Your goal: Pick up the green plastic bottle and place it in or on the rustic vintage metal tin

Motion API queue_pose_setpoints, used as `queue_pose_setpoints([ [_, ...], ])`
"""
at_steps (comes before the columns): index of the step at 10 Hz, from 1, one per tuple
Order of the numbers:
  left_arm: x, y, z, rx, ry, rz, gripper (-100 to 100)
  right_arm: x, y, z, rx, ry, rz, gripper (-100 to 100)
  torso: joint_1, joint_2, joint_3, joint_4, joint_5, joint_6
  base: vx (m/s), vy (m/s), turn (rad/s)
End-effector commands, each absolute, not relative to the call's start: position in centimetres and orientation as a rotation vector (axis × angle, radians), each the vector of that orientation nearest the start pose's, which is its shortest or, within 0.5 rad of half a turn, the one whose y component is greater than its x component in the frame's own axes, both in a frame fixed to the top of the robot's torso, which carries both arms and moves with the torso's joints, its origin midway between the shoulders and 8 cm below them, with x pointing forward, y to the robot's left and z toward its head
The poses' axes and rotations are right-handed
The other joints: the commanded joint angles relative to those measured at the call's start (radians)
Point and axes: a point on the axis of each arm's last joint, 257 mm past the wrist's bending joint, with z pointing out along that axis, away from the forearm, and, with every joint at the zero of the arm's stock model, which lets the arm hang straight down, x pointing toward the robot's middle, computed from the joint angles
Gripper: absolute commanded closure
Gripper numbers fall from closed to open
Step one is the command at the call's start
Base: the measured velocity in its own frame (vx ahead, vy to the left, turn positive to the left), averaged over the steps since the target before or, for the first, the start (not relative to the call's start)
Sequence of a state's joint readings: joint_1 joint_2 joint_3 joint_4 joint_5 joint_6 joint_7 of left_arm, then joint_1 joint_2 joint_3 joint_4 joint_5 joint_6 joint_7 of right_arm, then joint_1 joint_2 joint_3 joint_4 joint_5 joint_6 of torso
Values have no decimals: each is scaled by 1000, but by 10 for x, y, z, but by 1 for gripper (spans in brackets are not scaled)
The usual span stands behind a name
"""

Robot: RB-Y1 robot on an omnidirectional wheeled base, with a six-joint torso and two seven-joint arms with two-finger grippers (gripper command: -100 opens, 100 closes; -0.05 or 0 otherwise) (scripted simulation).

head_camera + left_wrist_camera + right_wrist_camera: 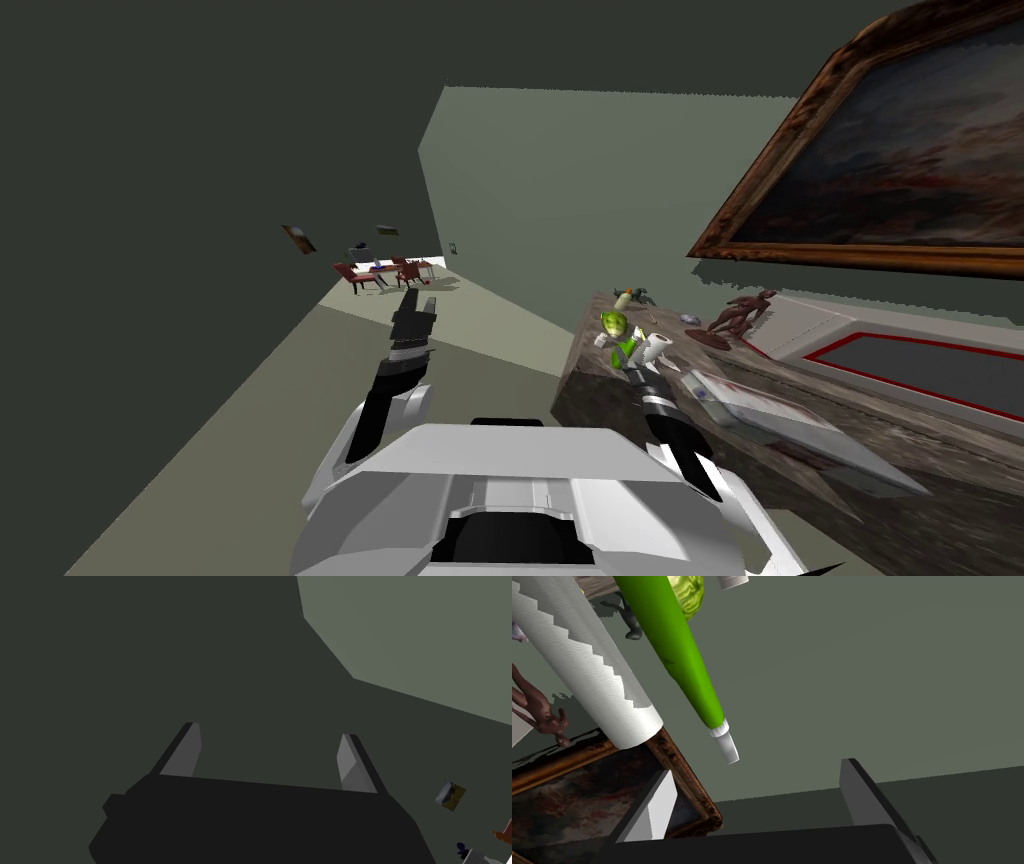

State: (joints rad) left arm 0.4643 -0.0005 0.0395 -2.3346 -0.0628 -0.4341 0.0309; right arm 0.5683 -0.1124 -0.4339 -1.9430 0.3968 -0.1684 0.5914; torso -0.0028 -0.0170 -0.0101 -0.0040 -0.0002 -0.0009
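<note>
item: green bottle point(677, 641), long and slim, white cap point(728, 748). it is sitting at the near corner of the marbled brown top point(860, 400), close between a paper towel roll point(587, 661) and a cabbage-like green ball point(612, 322). the cap is pointing up. the bottle is standing.

right gripper: fingers standing apart, gripping nothing. the cap is lying just ahead of the tips, not yet between them. judgement: the wide spread is leaving room to slide along the narrow body, and the roll beside it is leaving little space on that side, so a nudge there is likely.

left gripper point(270, 730): fingers spread, carrying nothing. it is hanging raised over the open floor, well apart from the cabinet, probably parked out of the way.

surface: also bearing a brown figurine point(738, 315), a flat white object point(740, 405) and small items at the far end. which of these is the tin, cannot tell.

room: a framed dark painting point(900, 170) is hanging above the top. walls are showing grey-green, floor pale. red chairs and a table point(385, 272) are standing far down the passage.
</note>
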Motion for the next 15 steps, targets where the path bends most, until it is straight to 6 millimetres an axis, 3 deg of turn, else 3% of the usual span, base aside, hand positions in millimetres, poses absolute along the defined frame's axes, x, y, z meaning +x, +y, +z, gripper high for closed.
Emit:
queue_pose_setpoints([
  [1,345,281,48,-612,621,-1266,0,321,-514,-195,489,1443,-200,-100,0,0,0,0,0,0,109,23,-24],
  [2,345,281,48,-611,621,-1266,0,306,-535,-205,486,1482,-301,-100,0,4,2,1,0,0,161,29,-103],
  [5,345,281,48,-612,621,-1266,0,278,-565,-221,488,1540,-455,-100,1,0,0,0,0,0,197,40,-88],
  [7,345,281,48,-612,621,-1266,0,263,-575,-230,503,1565,-518,-100,1,-2,-1,0,0,0,198,40,-76],
  [8,345,281,48,-611,621,-1266,0,268,-573,-227,502,1558,-500,-100,1,0,0,0,0,0,61,23,-8],
  [9,345,281,48,-611,621,-1266,0,267,-574,-228,501,1560,-504,0,0,6,3,1,0,0,14,4,1],
  [10,345,281,48,-611,621,-1266,0,267,-574,-227,501,1559,-504,-100,-1,10,6,2,0,0,7,2,0],
  [11,345,281,48,-611,621,-1266,0,267,-574,-227,501,1559,-504,100,-2,12,7,2,0,0,0,0,0],
  [15,345,281,48,-611,621,-1266,0,266,-574,-228,499,1562,-508,100,-4,11,7,4,-2,-1,0,-1,-4],
])
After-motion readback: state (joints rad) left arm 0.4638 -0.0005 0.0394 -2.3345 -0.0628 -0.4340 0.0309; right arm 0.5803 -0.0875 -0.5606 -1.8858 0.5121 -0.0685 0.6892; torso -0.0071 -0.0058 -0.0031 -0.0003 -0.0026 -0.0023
